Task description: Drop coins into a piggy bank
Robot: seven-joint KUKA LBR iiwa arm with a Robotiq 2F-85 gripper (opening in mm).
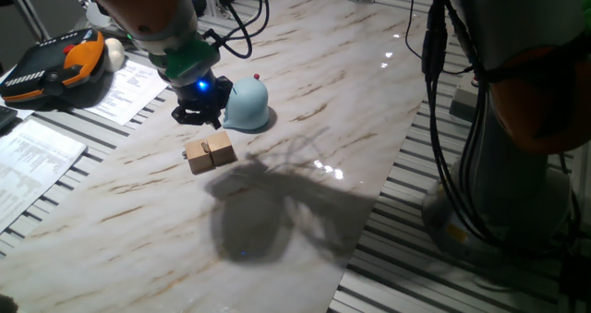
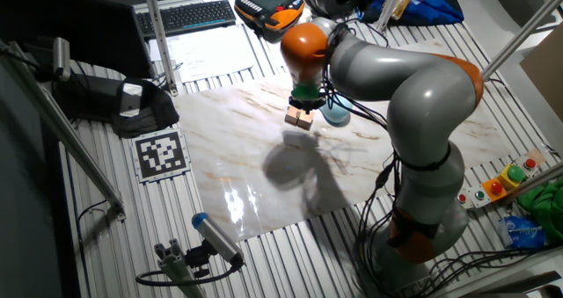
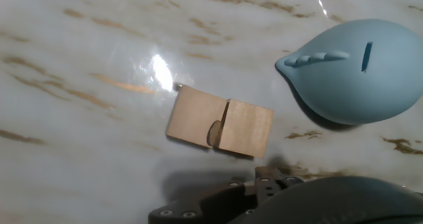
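Pincer (image 1: 198, 113) beside piggy bank (image 1: 247, 105), above wooden cubes (image 1: 209, 152); opening unclear.

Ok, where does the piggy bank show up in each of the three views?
One fixed view: piggy bank upper centre-left, just right of the tool.
Other fixed view: upper centre, partly hidden behind the arm, a bit of blue.
Hand view: upper right, coin slot visible.
Shared landmark: the pair of wooden cubes lying close to it.
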